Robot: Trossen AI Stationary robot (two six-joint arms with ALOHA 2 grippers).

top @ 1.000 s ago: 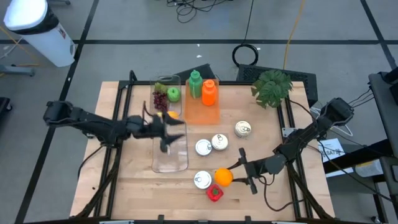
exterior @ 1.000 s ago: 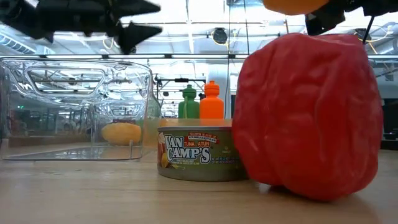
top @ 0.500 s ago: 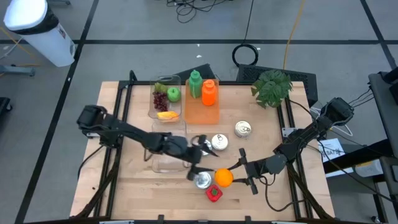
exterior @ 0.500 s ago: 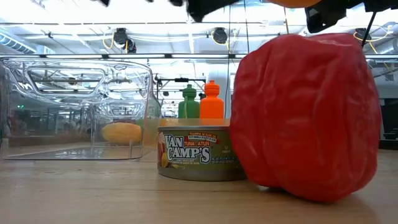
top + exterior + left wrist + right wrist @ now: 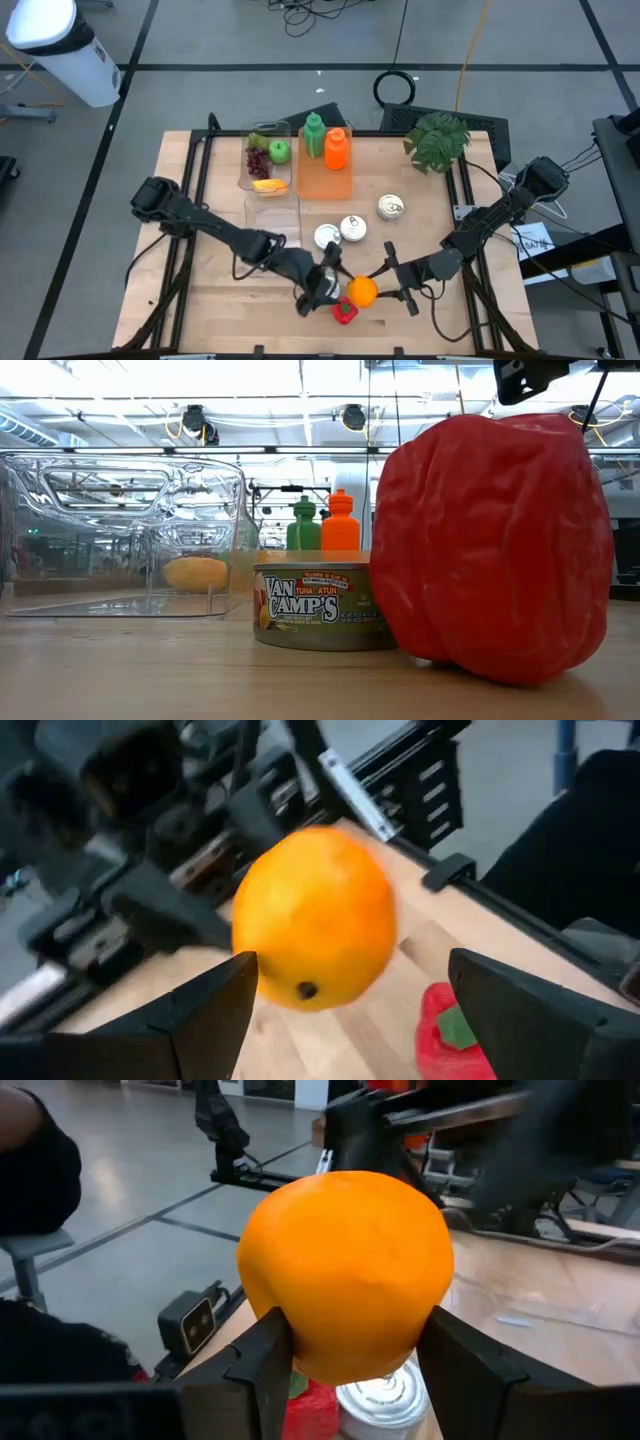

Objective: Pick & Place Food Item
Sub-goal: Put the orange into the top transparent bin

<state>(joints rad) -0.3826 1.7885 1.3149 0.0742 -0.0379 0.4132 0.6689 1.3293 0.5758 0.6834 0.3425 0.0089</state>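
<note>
The orange [image 5: 362, 291] hangs in my right gripper [image 5: 372, 288], near the table's near edge. It fills the right wrist view [image 5: 345, 1285]. My left gripper [image 5: 325, 285] is open just to its left. In the left wrist view the orange [image 5: 315, 915] shows ahead of that gripper [image 5: 350, 985], whose wide-spread fingers stand on either side of it. A red pepper [image 5: 344, 312] rests on the table below the orange. A tuna can [image 5: 315, 605] stands beside the pepper [image 5: 495, 545]. My right gripper pinches the orange between its two fingers [image 5: 262, 1370], one on each side of the fruit's lower half [image 5: 300, 1350]. The fingers come level from the table's right. The orange is lifted clear above the can and the pepper.
A clear bin [image 5: 268, 155] holds grapes, a green apple and a yellow piece; a second clear bin [image 5: 272, 215] lies nearer. Green and orange bottles [image 5: 325, 145] stand on an orange tray. Cans [image 5: 340, 232] [image 5: 391, 208] stand mid-table, and a plant [image 5: 437, 140] is at the far right.
My left arm has swept from above the clear bin toward the table's near right and now stands at the orange, staying open. The orange has gone up out of the top of the low view. My right arm has otherwise kept its place.
</note>
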